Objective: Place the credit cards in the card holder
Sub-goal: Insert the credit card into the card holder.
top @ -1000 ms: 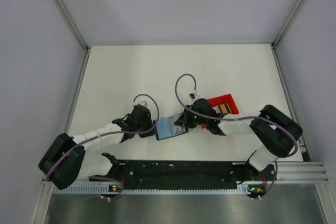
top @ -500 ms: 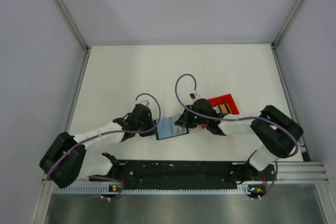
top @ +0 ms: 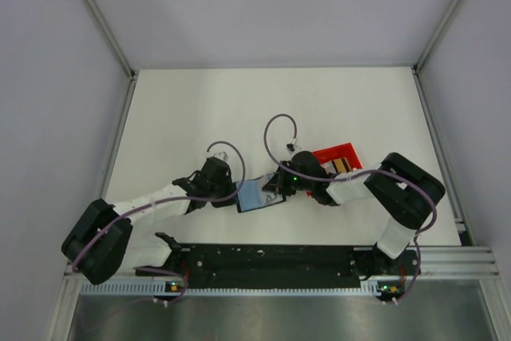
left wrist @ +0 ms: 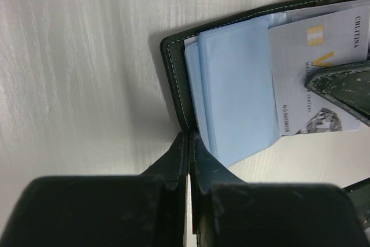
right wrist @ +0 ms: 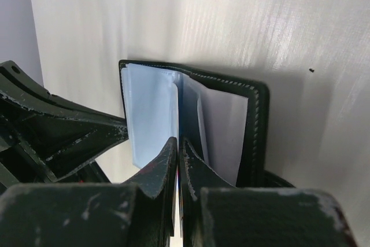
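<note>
The card holder [top: 254, 195] lies open on the table, black outside with pale blue inner faces [left wrist: 237, 85]. My left gripper [top: 233, 196] is shut on its black left edge [left wrist: 189, 138]. My right gripper [top: 277, 191] is shut on a pale grey credit card [left wrist: 312, 67] with a gold chip. The card's left edge lies beside the blue pocket flap. In the right wrist view the right gripper [right wrist: 180, 142] holds this card edge-on between the holder's [right wrist: 254, 120] blue faces. More cards [top: 341, 165] lie in the red tray.
The red shallow tray [top: 335, 152] sits just right of the right gripper. The left arm's fingers [right wrist: 69, 137] show close at the left of the right wrist view. White walls enclose the table on three sides.
The right arm has moved a little left, towards the holder, with the card in it, and its elbow has shifted inward. The left gripper has stayed on the holder's edge.
</note>
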`<state>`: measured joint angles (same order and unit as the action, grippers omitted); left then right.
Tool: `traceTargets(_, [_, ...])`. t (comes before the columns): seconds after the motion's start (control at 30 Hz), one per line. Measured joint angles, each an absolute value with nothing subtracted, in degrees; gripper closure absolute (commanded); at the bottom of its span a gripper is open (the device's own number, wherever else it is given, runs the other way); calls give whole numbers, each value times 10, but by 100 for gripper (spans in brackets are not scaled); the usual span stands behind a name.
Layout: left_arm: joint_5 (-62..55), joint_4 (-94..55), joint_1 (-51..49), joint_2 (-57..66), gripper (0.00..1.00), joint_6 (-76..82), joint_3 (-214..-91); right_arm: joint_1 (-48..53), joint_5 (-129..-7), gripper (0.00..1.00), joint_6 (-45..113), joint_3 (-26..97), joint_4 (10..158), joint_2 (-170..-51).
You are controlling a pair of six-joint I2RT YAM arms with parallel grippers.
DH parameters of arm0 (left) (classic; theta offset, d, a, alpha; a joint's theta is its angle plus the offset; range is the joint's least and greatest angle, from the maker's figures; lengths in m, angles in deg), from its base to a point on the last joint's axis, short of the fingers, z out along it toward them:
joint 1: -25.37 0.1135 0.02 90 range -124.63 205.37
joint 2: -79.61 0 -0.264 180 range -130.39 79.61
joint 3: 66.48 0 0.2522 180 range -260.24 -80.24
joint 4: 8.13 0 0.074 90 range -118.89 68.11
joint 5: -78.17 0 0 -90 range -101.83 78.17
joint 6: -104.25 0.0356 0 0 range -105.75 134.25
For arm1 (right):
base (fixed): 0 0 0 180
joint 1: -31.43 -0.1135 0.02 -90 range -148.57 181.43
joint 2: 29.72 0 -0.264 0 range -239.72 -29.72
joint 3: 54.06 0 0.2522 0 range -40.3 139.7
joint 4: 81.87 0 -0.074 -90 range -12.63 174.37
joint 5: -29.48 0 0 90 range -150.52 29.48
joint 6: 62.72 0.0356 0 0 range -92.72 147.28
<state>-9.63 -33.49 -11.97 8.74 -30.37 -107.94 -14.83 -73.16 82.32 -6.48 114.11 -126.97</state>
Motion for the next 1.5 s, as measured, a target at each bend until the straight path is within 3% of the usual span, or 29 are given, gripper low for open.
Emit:
traceTargets(0.83, [-81, -330, -119, 77, 100, -304, -1085, -171, -711, 100, 910, -65, 1196, -1306])
traceTargets(1.0, [-81, -331, -119, 77, 100, -307, -1085, -186, -692, 84, 914, -65, 1193, -1306])
traceTargets(1.07, [-82, -330, -119, 77, 100, -308, -1085, -187, -686, 73, 913, -65, 1182, -1303])
traceTargets(1.23, [-78, -325, -119, 77, 100, -311, -1085, -191, -659, 55, 869, -50, 1089, -1251])
traceTargets(1.5, [-76, -324, -119, 77, 100, -312, -1084, -191, -605, 53, 794, -11, 953, -1210])
